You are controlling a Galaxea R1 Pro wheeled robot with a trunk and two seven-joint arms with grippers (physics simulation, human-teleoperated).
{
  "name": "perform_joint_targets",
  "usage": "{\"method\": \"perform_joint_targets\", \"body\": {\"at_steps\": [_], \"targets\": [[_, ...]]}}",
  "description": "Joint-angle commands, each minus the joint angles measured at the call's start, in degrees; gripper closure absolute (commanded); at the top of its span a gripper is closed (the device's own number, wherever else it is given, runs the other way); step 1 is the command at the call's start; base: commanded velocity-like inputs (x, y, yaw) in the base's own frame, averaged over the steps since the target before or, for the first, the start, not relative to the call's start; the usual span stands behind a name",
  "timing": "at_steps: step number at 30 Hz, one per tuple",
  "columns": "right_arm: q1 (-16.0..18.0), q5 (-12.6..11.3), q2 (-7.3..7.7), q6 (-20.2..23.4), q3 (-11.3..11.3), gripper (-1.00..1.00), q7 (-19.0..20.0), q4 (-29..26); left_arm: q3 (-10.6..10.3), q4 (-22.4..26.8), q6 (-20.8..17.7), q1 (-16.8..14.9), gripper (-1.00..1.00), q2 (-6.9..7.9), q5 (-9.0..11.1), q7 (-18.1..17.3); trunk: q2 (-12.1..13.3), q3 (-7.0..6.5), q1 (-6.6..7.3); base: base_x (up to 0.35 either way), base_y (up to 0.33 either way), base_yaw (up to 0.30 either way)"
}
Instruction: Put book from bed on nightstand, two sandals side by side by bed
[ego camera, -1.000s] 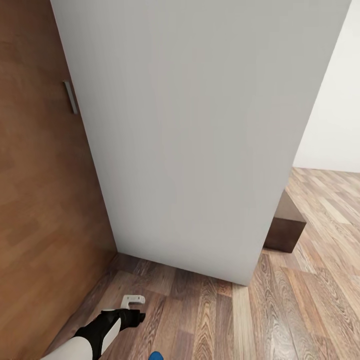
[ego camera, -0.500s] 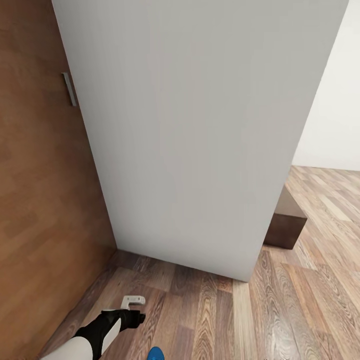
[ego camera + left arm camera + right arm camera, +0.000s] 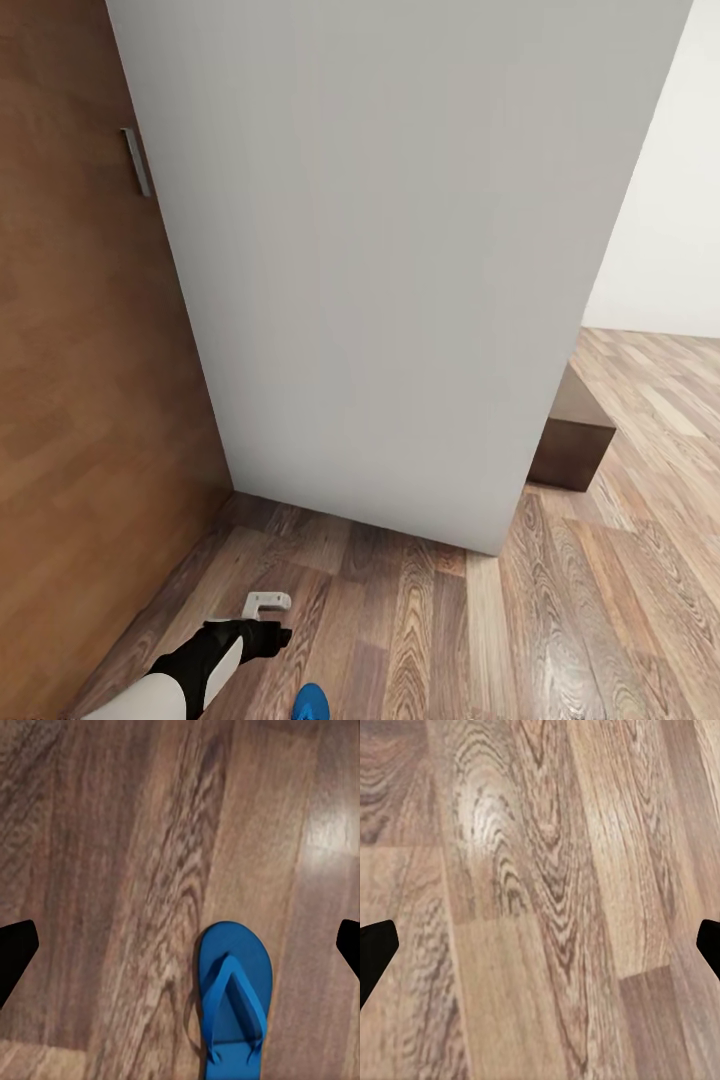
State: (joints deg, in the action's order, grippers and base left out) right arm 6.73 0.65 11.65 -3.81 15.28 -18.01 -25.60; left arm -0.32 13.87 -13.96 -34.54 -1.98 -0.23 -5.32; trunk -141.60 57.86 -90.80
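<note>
One bright blue sandal (image 3: pixel 232 997) lies flat on the wood-plank floor, straps up, seen from above in the left wrist view. Its tip (image 3: pixel 311 703) peeks in at the lower edge of the head view. My left gripper (image 3: pixel 180 952) hangs above the floor with its jaws wide open and nothing between them; the sandal lies a little off its centre line. In the head view that gripper (image 3: pixel 266 620) sits low at the left. My right gripper (image 3: pixel 540 952) is open over bare planks. The book, the bed and the nightstand are out of view.
A big white wall panel (image 3: pixel 400 270) stands close in front. A brown wooden door (image 3: pixel 80 400) with a metal handle (image 3: pixel 136 162) runs along the left. A low dark-brown bench (image 3: pixel 575 430) pokes out behind the panel at the right, where the floor (image 3: pixel 620 600) opens out.
The whole head view has shifted a little: the wall's foot sits higher in the picture and more of the sandal's tip shows at the lower edge. My left arm holds its pose.
</note>
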Motion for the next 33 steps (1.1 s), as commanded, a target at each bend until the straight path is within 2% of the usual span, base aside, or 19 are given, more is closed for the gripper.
{"method": "perform_joint_targets", "body": {"at_steps": [1,4,10,11,16,20,23,24,28,33], "targets": [[0.04,0.06,-0.03,-0.24,0.15,-1.00,-0.01,-0.06,-0.04,0.14,-0.35,0.00,-1.00,0.00,-0.03,-0.13,-0.44,0.23,-0.21,0.000,0.000,0.000],[0.04,0.06,-0.15,-0.22,0.19,-1.00,-0.04,-1.51,-0.08,0.17,-0.36,0.00,-1.00,-0.02,-0.03,-0.13,-1.64,0.77,-0.87,0.000,0.000,0.000],[-0.72,-0.04,-0.33,1.26,0.51,-1.00,-0.45,-10.29,-0.11,0.19,-0.31,0.00,-1.00,-0.07,-0.03,-0.11,-1.72,2.10,-1.03,0.000,0.000,0.000],[-0.72,-0.04,-0.33,1.26,0.51,-1.00,-0.45,-10.29,-0.11,0.19,-0.31,0.00,-1.00,-0.07,-0.03,-0.11,-1.73,2.32,-1.05,0.000,0.000,0.000],[-4.18,-0.13,-0.40,10.42,1.29,-1.00,-1.57,-23.09,-0.18,0.21,-0.29,0.00,-1.00,-0.11,-0.03,-0.06,-1.80,3.43,-1.18,0.000,0.000,0.000],[-8.11,-0.30,-0.67,19.57,2.51,-1.00,-2.36,-38.59,-0.20,0.25,-0.28,0.00,-1.00,-0.17,-0.03,-0.05,-1.85,4.32,-1.28,0.000,0.000,0.000],[-10.81,-0.50,-0.96,27.08,4.24,-1.00,-2.57,-50.36,-0.20,0.31,-0.28,0.00,-1.00,-0.15,-0.03,-0.04,-1.89,4.98,-1.36,0.000,0.000,0.000],[-10.81,-0.50,-0.96,27.08,4.24,-1.00,-2.57,-50.36,-0.20,0.31,-0.28,0.00,-1.00,-0.15,-0.03,-0.04,-1.91,5.20,-1.39,0.000,0.000,0.000],[-12.59,-0.69,-1.32,34.18,7.26,-1.00,-2.58,-59.22,-0.21,0.39,-0.28,0.00,-1.00,-0.14,-0.03,-0.04,-1.96,6.09,-1.49,0.000,0.000,0.000],[-13.17,-1.08,-1.45,37.80,10.88,-1.00,-2.03,-63.29,-0.21,0.44,-0.28,0.00,-1.00,-0.13,-0.03,-0.04,-2.03,7.20,-1.62,0.000,0.000,0.000]]}}
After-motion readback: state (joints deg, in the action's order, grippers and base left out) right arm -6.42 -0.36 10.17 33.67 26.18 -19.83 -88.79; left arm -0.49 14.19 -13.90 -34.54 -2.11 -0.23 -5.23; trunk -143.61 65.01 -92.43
